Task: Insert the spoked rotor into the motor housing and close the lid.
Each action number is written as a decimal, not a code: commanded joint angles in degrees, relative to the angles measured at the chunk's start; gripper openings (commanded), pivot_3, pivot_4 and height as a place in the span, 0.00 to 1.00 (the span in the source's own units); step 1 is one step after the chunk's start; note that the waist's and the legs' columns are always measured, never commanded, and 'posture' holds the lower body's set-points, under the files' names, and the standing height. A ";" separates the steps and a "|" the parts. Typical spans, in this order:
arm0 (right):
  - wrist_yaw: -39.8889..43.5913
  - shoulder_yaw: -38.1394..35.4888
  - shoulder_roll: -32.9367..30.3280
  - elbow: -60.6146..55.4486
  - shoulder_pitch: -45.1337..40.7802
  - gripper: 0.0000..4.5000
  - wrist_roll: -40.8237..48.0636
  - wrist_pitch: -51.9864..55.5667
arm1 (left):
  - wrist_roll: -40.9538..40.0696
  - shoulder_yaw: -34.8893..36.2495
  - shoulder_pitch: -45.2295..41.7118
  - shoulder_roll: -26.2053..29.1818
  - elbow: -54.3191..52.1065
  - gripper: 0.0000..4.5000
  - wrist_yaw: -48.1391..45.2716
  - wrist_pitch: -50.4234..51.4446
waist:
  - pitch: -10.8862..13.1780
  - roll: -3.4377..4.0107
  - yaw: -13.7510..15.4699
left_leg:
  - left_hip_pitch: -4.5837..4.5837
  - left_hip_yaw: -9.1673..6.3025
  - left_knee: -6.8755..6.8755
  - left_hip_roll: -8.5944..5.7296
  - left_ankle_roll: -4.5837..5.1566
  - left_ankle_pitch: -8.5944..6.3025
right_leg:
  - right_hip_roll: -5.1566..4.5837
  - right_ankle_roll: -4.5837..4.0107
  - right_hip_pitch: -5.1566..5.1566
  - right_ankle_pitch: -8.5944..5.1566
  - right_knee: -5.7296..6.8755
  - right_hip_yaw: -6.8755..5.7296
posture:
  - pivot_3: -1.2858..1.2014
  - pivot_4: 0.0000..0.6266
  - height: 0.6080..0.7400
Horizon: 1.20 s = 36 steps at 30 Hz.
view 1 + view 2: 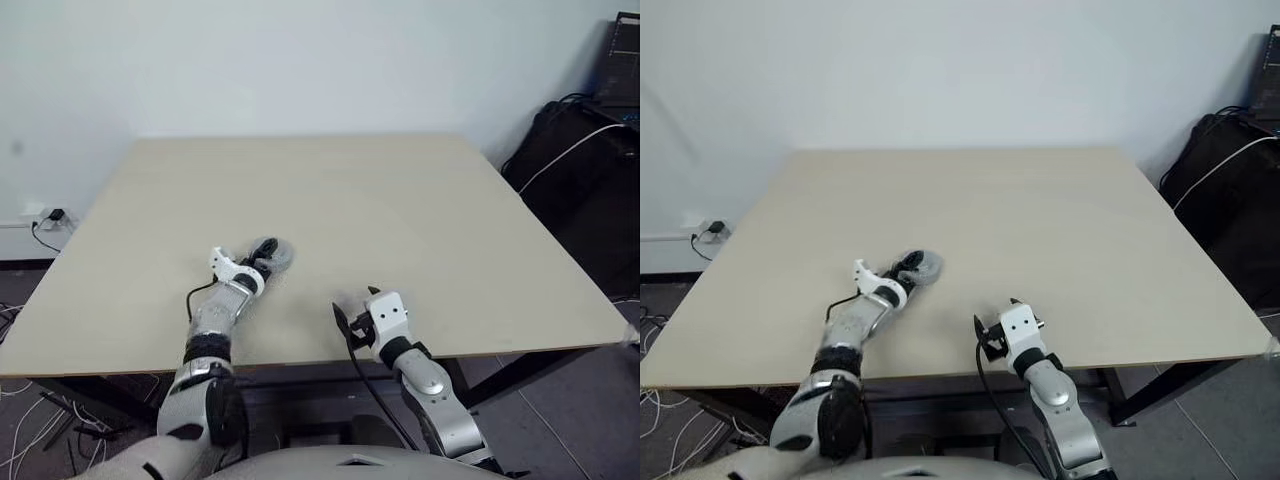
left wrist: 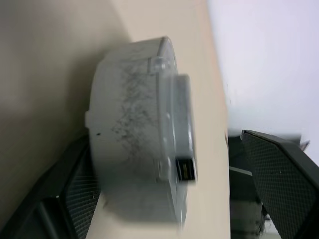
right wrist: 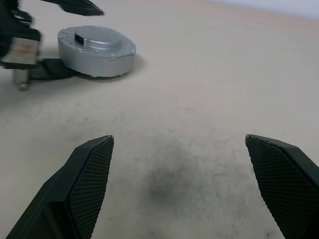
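Left gripper (image 2: 164, 199) wide open, nothing held; one finger (image 2: 70, 199) low beside the motor housing (image 3: 97, 50), other finger (image 2: 284, 184) well clear on the far side. Housing sits between the two fingers, not clamped. Whether the near finger touches the housing wall: cannot tell.

Housing flat on the table (image 1: 400, 200), lid (image 3: 99, 39) seated on top, closed; silver, round, small dark slot at the lid's edge. Scuffed grey side wall in the left wrist view. Spoked rotor not visible as a separate part.

Relative to the housing: left gripper right at it, reaching from the robot's side. Right gripper (image 3: 179, 179) near, off to the robot's right and closer to the table's near edge; fingers spread full wide, empty, hovering over bare tabletop with a faint dark smudge below.

Further from the housing: wall socket with plug (image 1: 55, 216) past the table's left edge, black equipment with cables (image 1: 585, 170) past its right edge.
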 commanded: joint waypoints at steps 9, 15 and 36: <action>-4.61 -7.25 3.23 0.32 0.01 1.00 1.53 0.46 | 21.89 -23.33 26.96 6.12 -31.48 0.99 0.04 -7.54 | -0.22 0.22 0.29 | 0.22 0.07 -0.04 0.17 -0.14 -0.09 | 0.11 -0.25 0.17 -0.21 0.02 0.09 | 0.52 0.00 1.00; -11.88 -10.63 3.71 2.76 3.23 1.00 -3.26 -11.22 | 39.65 -30.17 32.68 5.59 -29.91 0.99 7.43 -30.55 | 0.11 0.35 0.89 | 0.20 0.08 -0.10 0.20 -0.16 -0.09 | 0.10 -0.47 0.16 -0.36 0.01 0.09 | 0.52 0.00 1.00; -12.05 -12.54 7.72 11.10 8.89 1.00 0.64 -28.86 | 45.31 -29.43 34.27 1.93 -17.51 0.99 10.26 -62.47 | 0.45 0.38 2.36 | -0.12 0.14 -0.08 0.19 -0.04 -0.14 | 0.04 -0.40 -0.10 -0.39 -0.04 0.02 | 0.52 0.00 1.00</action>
